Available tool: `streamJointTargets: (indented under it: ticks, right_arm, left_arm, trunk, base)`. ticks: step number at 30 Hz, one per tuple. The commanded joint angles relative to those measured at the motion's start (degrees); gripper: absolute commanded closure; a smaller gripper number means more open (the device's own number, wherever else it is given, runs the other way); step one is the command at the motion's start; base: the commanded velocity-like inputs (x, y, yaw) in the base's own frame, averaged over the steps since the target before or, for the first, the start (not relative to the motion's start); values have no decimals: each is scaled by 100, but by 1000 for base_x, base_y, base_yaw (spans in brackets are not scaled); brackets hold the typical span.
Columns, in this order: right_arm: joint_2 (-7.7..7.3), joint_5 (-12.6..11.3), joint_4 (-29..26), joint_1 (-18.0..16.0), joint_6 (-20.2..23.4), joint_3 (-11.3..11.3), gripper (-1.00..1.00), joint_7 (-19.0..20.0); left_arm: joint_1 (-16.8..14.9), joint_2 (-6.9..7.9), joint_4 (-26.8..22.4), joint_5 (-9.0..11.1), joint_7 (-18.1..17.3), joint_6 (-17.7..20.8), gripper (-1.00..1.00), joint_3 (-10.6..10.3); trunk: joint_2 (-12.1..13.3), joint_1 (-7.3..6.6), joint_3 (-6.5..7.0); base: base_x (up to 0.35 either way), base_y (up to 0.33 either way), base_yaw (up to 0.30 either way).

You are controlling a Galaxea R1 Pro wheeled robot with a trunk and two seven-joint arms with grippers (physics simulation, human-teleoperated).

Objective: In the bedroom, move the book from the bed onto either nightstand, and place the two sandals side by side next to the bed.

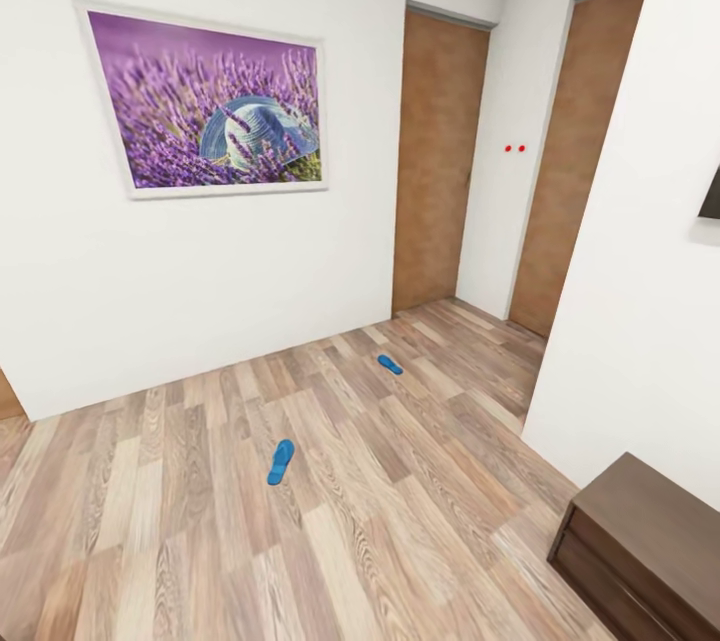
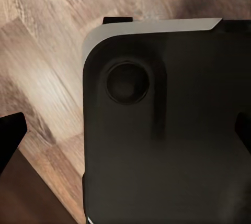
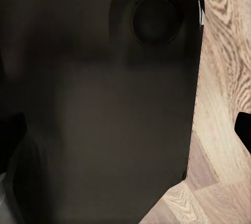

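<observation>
Sandals are seen apart on the wood floor point(image 1: 180, 481): the near sandal point(image 1: 281, 461) at the left, the far sandal point(image 1: 390, 364) nearer the doors, a dark cabinet point(image 1: 650, 541) at the right. Bed and book are not found here. The search step is judged in hand; next, an approach to the near sandal is needed. Whether the fingers are open cannot be told.

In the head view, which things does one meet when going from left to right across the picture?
Framed lavender picture → nearer blue sandal → farther blue sandal → first brown door → second brown door → dark brown cabinet.
</observation>
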Motion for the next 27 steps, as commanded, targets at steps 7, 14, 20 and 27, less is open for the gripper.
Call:
streamJointTargets:
  ticks: [7, 14, 20, 27]
  right_arm:
    - [1, -1, 8, -6, 2, -4, -100, -2]
    - [1, -1, 8, -6, 2, -4, -100, -2]
    - [1, -1, 8, -6, 2, -4, -100, -2]
    - [1, -1, 8, -6, 2, -4, -100, -2]
  left_arm:
    - [-1, 0, -1, 2, -2, -20, -100, 6]
    - [-1, 0, -2, 2, -2, -23, -100, 24]
    - [-1, 0, -2, 2, -2, -46, -100, 31]
    - [-1, 0, -2, 2, -2, -54, -100, 32]
  trunk:
    - [-3, 2, -5]
    - [-3, 2, -5]
    - [-3, 2, -5]
    - [-3, 2, -5]
  base:
    - [183, 120, -77]
    - [184, 120, -76]
    - [184, 120, -76]
    - [184, 120, -75]
